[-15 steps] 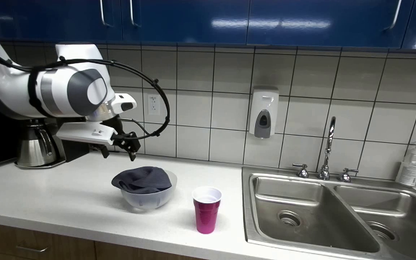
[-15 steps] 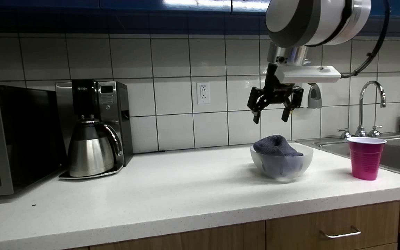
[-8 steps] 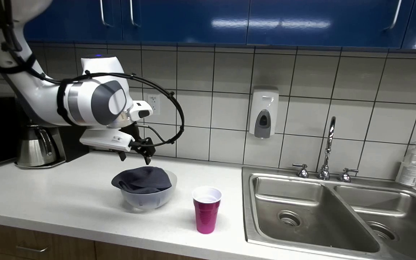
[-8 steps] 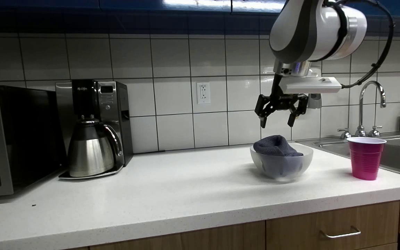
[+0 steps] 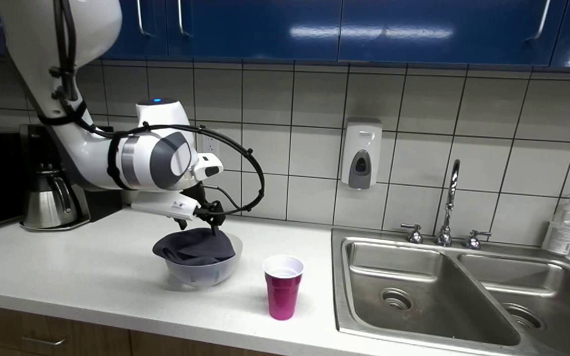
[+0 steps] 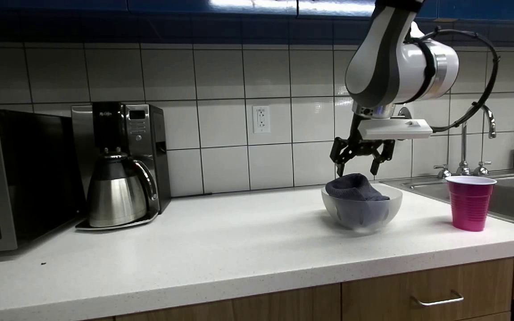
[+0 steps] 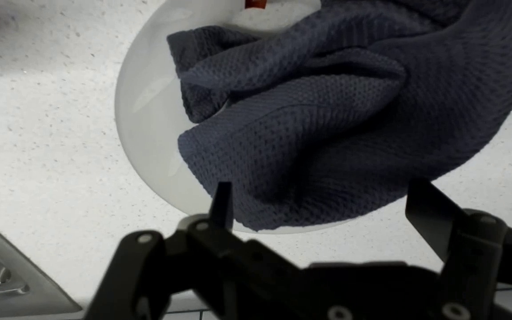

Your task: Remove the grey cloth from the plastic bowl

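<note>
The grey cloth [image 5: 197, 246] is dark blue-grey and lies bunched in the translucent plastic bowl [image 5: 201, 275]; both also show in an exterior view, the cloth [image 6: 354, 189] rising above the rim of the bowl [image 6: 364, 218]. In the wrist view the cloth [image 7: 327, 115] covers most of the bowl [image 7: 142, 120] and hangs over its rim on the right. My gripper [image 5: 198, 227] is open and empty, pointing down just above the cloth, seen also in an exterior view [image 6: 357, 171]. In the wrist view its spread fingers [image 7: 321, 189] span the cloth's near edge. Contact cannot be told.
A pink cup [image 5: 283, 296] stands beside the bowl, near the steel sink [image 5: 342, 296] with its faucet [image 5: 446, 217]. A coffee maker [image 6: 118, 178] and microwave [image 6: 34, 178] stand at the other end. A small orange-red thing [image 7: 256, 4] shows at the bowl's edge in the wrist view.
The arm has come down and over the bowl, bringing the open gripper from higher up to just above the cloth. The cloth, bowl and cup have not moved.
</note>
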Tool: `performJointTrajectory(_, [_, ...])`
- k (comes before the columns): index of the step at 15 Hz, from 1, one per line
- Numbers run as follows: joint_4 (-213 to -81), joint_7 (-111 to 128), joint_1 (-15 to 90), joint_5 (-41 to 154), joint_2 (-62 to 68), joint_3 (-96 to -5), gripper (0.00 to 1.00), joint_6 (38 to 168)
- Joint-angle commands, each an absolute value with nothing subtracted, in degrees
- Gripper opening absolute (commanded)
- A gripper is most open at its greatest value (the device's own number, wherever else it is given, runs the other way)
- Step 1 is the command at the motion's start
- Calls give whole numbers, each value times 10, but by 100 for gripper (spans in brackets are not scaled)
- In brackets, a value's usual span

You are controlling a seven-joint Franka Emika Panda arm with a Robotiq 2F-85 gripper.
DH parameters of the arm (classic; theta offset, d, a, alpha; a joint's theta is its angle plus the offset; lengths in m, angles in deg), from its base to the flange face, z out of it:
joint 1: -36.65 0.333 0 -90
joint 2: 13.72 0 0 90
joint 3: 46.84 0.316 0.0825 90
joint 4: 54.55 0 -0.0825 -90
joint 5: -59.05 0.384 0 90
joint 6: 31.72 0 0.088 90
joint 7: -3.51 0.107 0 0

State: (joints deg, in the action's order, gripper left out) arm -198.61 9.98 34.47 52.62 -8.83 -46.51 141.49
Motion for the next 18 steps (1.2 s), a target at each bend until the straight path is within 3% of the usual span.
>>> performJointTrajectory(1, [-1956, 106, 345, 516, -47, -475, 100, 1425])
performJointTrajectory(14, [-1927, 75, 347, 569, 17, -477, 100, 1427])
performJointTrajectory(15, [-1927, 74, 346, 571, 19, -476, 90, 1428])
performJointTrajectory(16, [-1928, 74, 346, 573, 20, -476, 72, 1432])
performJointTrajectory(18, [-1929, 74, 346, 574, 21, -476, 56, 1438])
